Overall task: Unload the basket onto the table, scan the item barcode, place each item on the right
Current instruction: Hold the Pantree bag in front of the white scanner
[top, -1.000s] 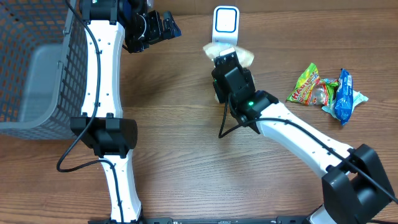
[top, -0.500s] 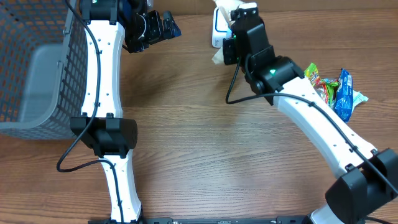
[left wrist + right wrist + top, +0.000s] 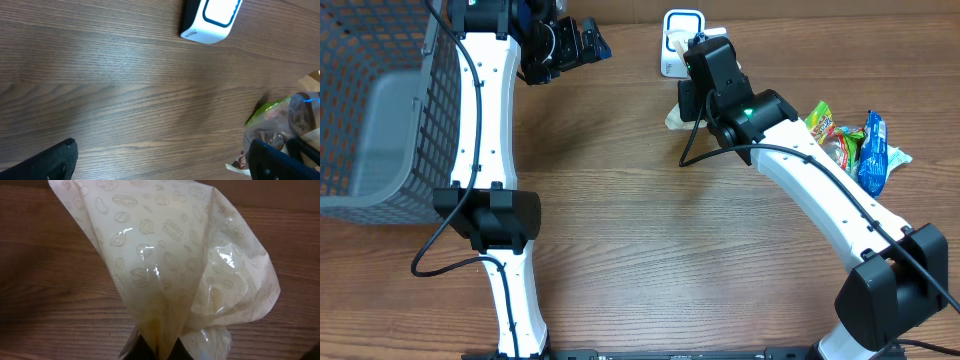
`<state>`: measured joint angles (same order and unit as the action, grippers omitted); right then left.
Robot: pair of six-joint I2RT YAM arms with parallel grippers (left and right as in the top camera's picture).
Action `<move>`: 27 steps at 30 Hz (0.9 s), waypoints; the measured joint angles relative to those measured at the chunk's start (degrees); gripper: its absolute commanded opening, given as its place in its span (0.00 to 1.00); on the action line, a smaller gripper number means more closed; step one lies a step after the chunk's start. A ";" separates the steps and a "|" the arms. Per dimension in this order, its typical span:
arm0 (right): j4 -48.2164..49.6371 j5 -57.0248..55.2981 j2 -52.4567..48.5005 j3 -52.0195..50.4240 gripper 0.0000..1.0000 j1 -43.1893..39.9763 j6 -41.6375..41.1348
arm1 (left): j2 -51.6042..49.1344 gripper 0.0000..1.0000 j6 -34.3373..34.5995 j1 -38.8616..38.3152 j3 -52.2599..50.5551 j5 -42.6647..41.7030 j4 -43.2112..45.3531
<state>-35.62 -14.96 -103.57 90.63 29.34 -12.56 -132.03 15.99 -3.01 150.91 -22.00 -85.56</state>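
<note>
Right arm (image 3: 810,190) reaches forward, tool (image 3: 159,347) pinching cream bag (image 3: 170,270) by scanner (image 3: 672,28).

1. A grey wire-mesh basket (image 3: 365,45) stands at 9 to 10 o'clock in the overhead view. It is cut off by the left and top edges of the frame, and a paler grey panel shows inside it.
2. A crinkled plastic snack packet printed in green, yellow and red (image 3: 833,140) lies on the wood at about 2 o'clock.
3. A blue-and-white plastic snack packet (image 3: 875,155) lies just beside the first, on its 3 o'clock side. Their edges appear to touch.
4. A brown wood-grain table top (image 3: 620,240) carries all three. Its grain runs from 9 o'clock to 3 o'clock.
</note>
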 measured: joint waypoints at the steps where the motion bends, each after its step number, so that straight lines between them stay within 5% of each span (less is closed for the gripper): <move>1: -0.04 -0.02 0.00 0.00 0.04 0.00 -0.04 | 0.00 1.00 -0.02 0.00 0.00 0.00 0.00; 27: 4.39 -1.16 0.02 0.00 0.04 0.00 1.36 | 0.00 1.00 -0.02 0.00 0.00 0.00 0.00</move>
<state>-31.22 -16.12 -103.55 90.63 29.34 -11.20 -132.03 15.97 -3.01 150.91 -22.00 -85.56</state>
